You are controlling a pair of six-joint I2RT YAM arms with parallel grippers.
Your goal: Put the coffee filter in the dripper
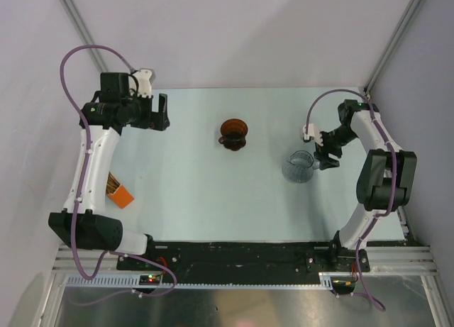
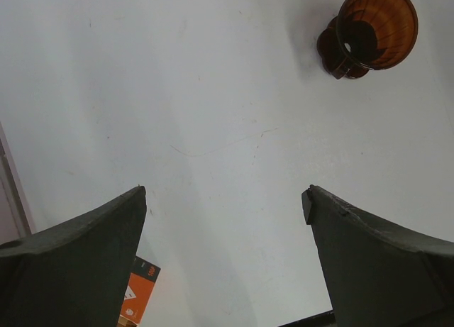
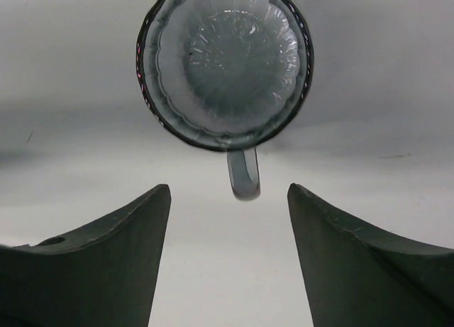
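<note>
Pale blue-white tabletop [image 1: 191,192] fills the enclosure. Left gripper [image 1: 165,113], fingers spread and empty, hangs well left of the dark reddish-brown translucent plastic cone dripper [image 1: 233,132]. Right gripper [image 1: 323,160], likewise spread and empty, sits right of the dripper, just beside the handle of the clear glass jug [image 1: 299,167]. No loose tan paper coffee filter shows anywhere. Brown paper edges poke from a small orange box [image 1: 120,194], left of the dripper and nearer the bases. The sensible start is probably there: pinch a single thin sheet, gently.

Dripper [image 1: 233,132] sits left of jug [image 1: 299,167] (box [image 1: 122,196] far left).
</note>
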